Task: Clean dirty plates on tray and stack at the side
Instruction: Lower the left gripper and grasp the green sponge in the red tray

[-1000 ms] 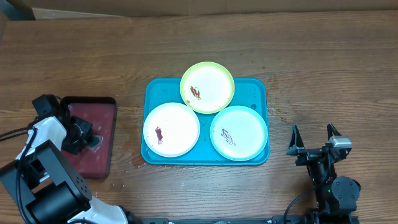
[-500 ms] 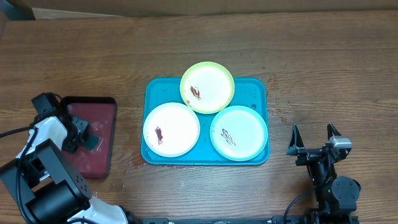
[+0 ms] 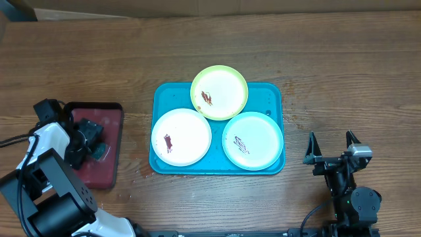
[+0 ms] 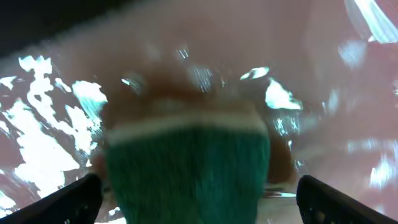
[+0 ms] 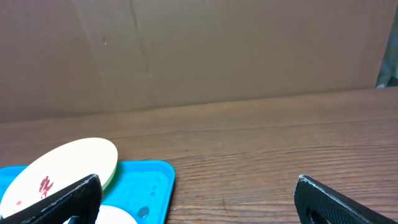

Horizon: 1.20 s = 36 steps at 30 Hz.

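Three plates lie on the turquoise tray [image 3: 270,95]: a yellow-green plate [image 3: 219,92] at the back, a white-pink plate [image 3: 181,137] front left and a pale mint plate [image 3: 252,140] front right, each with a reddish-brown smear. My left gripper [image 3: 85,140] hangs low over the dark red tray [image 3: 108,118], left of the plates. Its jaws [image 4: 199,202] stand open around a green sponge [image 4: 189,168], with a gap on each side. My right gripper [image 3: 330,146] rests open and holds nothing, right of the turquoise tray [image 5: 149,180], facing the cardboard wall.
The dark red tray's wet bottom [image 4: 348,93] glistens around the sponge. A cardboard wall [image 5: 199,50] closes off the far side of the wooden table [image 3: 342,66]. The arm bases stand along the near edge.
My left gripper's jaws have spread wide apart around the green sponge on the dark red tray. The right arm and the plates have not moved.
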Motion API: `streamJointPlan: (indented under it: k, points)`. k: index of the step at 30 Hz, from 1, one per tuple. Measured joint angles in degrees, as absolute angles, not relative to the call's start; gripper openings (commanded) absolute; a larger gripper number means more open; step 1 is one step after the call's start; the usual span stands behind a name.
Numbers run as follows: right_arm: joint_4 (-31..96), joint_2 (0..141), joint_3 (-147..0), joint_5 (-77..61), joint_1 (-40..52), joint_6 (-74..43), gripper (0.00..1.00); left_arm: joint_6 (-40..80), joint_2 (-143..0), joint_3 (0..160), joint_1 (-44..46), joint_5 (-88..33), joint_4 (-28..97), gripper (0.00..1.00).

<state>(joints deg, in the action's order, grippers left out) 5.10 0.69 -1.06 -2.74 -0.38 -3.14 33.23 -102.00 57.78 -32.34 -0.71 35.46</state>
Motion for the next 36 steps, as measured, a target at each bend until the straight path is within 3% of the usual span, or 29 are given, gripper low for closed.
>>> streamJointPlan:
  k: [3,4,6,7,9,11,15,16,17,18,19,24,36]
  points:
    - [5.1,0.7,-1.1,-2.8,-0.4,-3.2,1.0,33.2,-101.6,57.9,-32.6,-4.8,37.8,1.0]
    - [5.1,0.7,-1.1,-2.7,-0.4,-3.1,1.0,33.2,-101.5,57.9,-32.7,-5.8,38.3,0.91]
    - [5.1,0.7,-1.1,-2.8,-0.4,-3.2,1.0,33.1,-101.5,57.9,-32.7,-8.1,39.7,0.65]
    - [5.1,0.7,-1.1,-2.8,-0.4,-3.1,1.0,33.1,-101.5,57.8,-32.7,-9.1,40.1,0.38]
    - [5.1,0.7,-1.1,-2.7,-0.4,-3.2,1.0,33.2,-101.6,57.6,-32.7,-11.4,41.2,0.17]
    - [5.1,0.7,-1.1,-2.8,-0.4,-3.2,1.0,33.3,-102.0,57.3,-32.7,-12.9,41.8,0.04]
    - [5.1,0.7,-1.1,-2.7,-0.4,-3.2,1.0,33.2,-102.3,57.1,-32.7,-14.3,41.5,0.04]
    - [5.1,0.7,-1.1,-2.7,-0.4,-3.2,1.0,33.2,-102.3,57.1,-32.8,-14.4,41.4,0.13]
    - [5.1,0.7,-1.1,-2.7,-0.4,-3.2,1.0,33.3,-102.3,57.1,-32.8,-14.4,41.3,0.34]
    - [5.1,0.7,-1.1,-2.8,-0.4,-3.2,1.0,33.3,-102.3,57.1,-32.8,-14.4,41.2,0.72]
    - [5.1,0.7,-1.1,-2.7,-0.4,-3.2,1.0,33.3,-102.3,57.0,-32.8,-14.7,41.1,1.0]
    - [5.1,0.7,-1.1,-2.8,-0.4,-3.2,1.0,33.4,-101.3,57.6,-32.3,-14.6,38.9,1.0]
    - [5.1,0.7,-1.1,-2.7,-0.4,-3.2,1.0,33.5,-101.5,57.5,-32.3,-1.3,32.9,1.0]
